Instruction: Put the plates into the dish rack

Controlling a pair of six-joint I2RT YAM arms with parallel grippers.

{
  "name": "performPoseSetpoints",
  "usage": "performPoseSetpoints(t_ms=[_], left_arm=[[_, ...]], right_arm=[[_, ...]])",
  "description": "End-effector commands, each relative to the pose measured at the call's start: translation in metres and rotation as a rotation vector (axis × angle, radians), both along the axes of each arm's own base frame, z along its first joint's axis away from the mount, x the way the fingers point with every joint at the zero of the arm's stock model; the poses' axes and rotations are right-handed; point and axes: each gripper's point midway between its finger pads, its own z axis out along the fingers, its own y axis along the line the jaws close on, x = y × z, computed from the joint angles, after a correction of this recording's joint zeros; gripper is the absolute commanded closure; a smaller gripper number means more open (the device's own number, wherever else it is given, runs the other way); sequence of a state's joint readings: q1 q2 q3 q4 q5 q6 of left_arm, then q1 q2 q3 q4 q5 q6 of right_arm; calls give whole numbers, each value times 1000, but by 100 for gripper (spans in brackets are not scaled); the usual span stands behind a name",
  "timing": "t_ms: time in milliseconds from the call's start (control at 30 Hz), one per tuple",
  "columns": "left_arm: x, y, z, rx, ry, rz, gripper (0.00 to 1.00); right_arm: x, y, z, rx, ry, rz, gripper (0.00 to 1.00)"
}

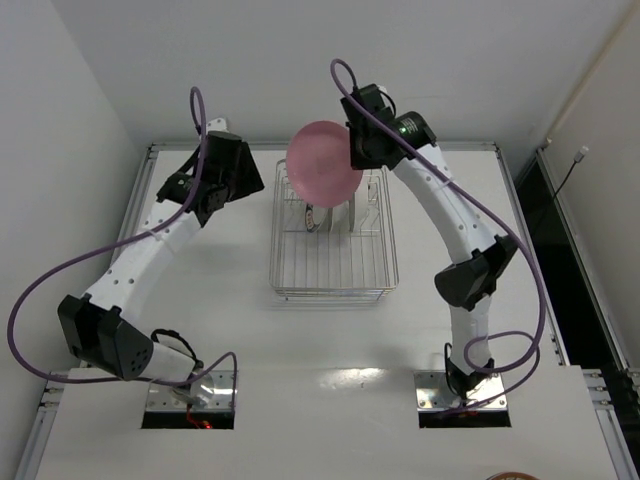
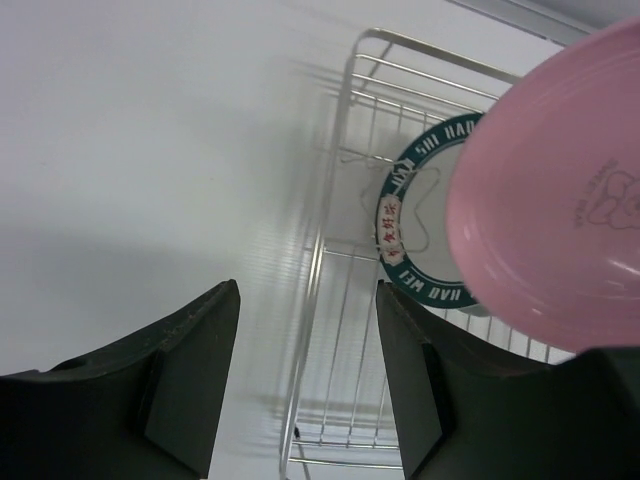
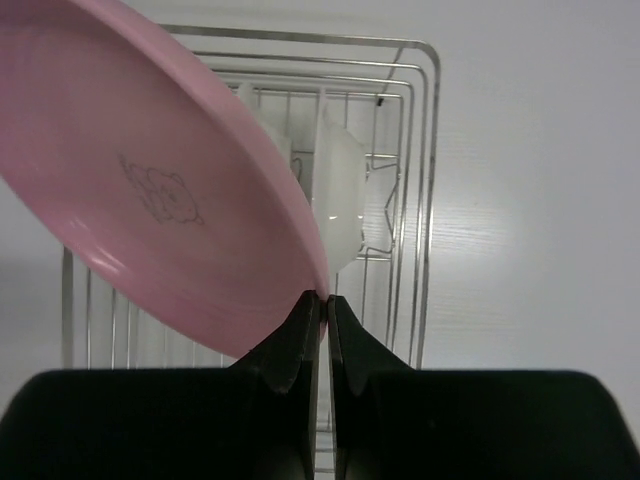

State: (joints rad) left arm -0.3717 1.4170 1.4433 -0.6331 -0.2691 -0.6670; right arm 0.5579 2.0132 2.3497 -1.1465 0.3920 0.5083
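Observation:
The pink plate [image 1: 322,160] hangs tilted over the far end of the dish rack [image 1: 335,268]. My right gripper [image 3: 325,298] is shut on its rim, and the plate [image 3: 160,190] fills the upper left of the right wrist view. Inside the rack [image 3: 428,150] a plain white plate [image 3: 342,195] stands on edge. A plate with a dark lettered rim [image 2: 392,215] stands beside it, partly hidden behind the pink plate [image 2: 560,220]. My left gripper [image 2: 307,290] is open with nothing between its fingers, just left of the rack's side rail [image 2: 320,250]. In the top view it [image 1: 252,185] sits off the rack's far left corner.
The rack stands in the middle of a white table [image 1: 200,300] with metal rails along the far edge [image 1: 260,147] and sides. White walls close in behind and to the left. A dark gap [image 1: 575,280] runs past the right edge.

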Motion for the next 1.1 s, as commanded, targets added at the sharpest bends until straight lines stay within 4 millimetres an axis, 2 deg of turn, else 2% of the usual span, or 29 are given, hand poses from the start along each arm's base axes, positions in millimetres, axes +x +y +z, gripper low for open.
performPoseSetpoints(t_ms=[0, 67, 100, 167, 233, 267, 300, 367, 400, 433, 467, 500, 533, 567, 600, 667, 700, 733, 767, 800, 867, 900, 933, 967, 1033, 1067], left_arm=[[-13, 31, 39, 107, -59, 72, 46], [-20, 38, 51, 124, -66, 82, 46], [-26, 42, 54, 134, -56, 89, 46], [-34, 41, 71, 117, -75, 86, 46], [-46, 40, 83, 93, -63, 67, 46], [-53, 40, 88, 85, -64, 57, 46], [-56, 41, 89, 89, -56, 56, 46], [-70, 46, 90, 95, -47, 43, 46], [-75, 48, 88, 106, -41, 37, 46], [-79, 50, 87, 106, -41, 37, 46], [-84, 51, 76, 104, -20, 43, 46], [-95, 52, 82, 70, -42, 42, 46], [-101, 50, 80, 49, -40, 31, 46], [-107, 51, 72, 50, -20, 20, 46], [-116, 51, 78, 25, -40, 15, 46], [-123, 47, 74, -2, -47, -18, 46], [-126, 48, 75, 2, -62, -24, 46], [-131, 50, 75, -4, -76, -23, 46], [-134, 49, 73, -4, -76, -33, 46], [-136, 49, 71, 9, -76, -39, 46], [-140, 52, 63, 18, -66, -31, 46], [-139, 49, 65, 14, -76, -42, 45], [-140, 46, 61, 17, -66, -56, 45], [-137, 41, 61, 16, -69, -66, 45], [-134, 26, 62, 24, -73, -127, 45], [-129, 15, 71, 16, -106, -164, 44]], right_arm=[[17, -21, 44, -10, -180, -126, 100], [26, -21, 33, -57, -175, -135, 100], [27, -23, 23, -85, -150, -140, 100], [27, -24, 14, -125, -145, -157, 100], [33, -13, -5, -153, -118, -132, 100], [36, -4, 1, -147, -135, -96, 100], [35, 9, -4, -144, -130, -59, 100], [34, 18, -9, -120, -126, -53, 100], [30, 25, -15, -107, -112, -46, 100], [28, 25, -20, -98, -104, -58, 100], [26, 34, -19, -66, -115, -46, 100], [23, 40, -19, -51, -116, -45, 100], [23, 38, -11, -45, -128, -60, 100], [17, 45, -34, -68, -59, -56, 100], [15, 47, -32, -47, -45, -62, 100], [2, 51, -54, -40, 31, -70, 100], [-18, 54, -60, -47, 51, -52, 100], [-26, 56, -60, -31, 45, -66, 100], [-32, 56, -71, -32, 43, -71, 100], [-40, 56, -58, -3, 26, -72, 100], [-37, 51, -56, -21, 14, -115, 100], [-37, 47, -41, -18, 6, -144, 100], [-36, 51, -37, -27, 1, -142, 100], [-28, 56, -30, -22, -21, -151, 100], [-33, 68, -25, 11, -20, -140, 100], [-35, 68, -19, 34, -27, -133, 100]])
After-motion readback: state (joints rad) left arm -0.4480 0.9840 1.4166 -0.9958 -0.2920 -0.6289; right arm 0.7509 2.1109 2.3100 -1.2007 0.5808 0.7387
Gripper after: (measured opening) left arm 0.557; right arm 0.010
